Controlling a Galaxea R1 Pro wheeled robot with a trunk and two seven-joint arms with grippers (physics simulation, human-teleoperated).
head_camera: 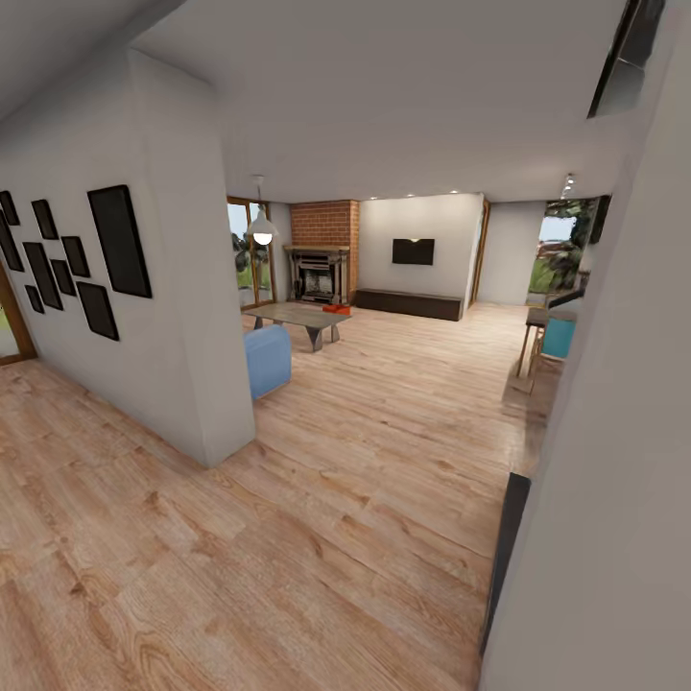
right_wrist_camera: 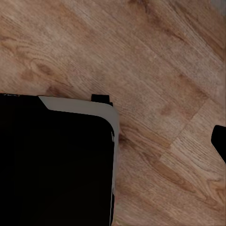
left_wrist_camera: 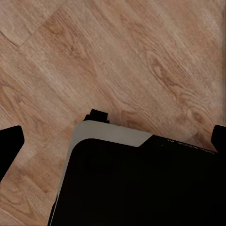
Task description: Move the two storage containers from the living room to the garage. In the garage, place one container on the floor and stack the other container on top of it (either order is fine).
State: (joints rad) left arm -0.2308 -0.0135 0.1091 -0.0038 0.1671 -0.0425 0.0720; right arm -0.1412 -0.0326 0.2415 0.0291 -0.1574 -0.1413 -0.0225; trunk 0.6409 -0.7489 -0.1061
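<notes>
Two red-orange storage containers [head_camera: 336, 309], small, on floor behind distant coffee table [head_camera: 299, 317]

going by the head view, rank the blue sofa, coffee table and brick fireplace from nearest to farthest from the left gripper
1. blue sofa, left of centre, just past the wall corner
2. coffee table, right behind the sofa
3. brick fireplace, at the back wall

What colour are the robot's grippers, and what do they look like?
Little of them shows. The left gripper has black fingertips at the picture's edges. One black tip of the right gripper shows at the edge. Below both sits the robot's black base with a pale grey rim, over the wood-plank floor.
</notes>
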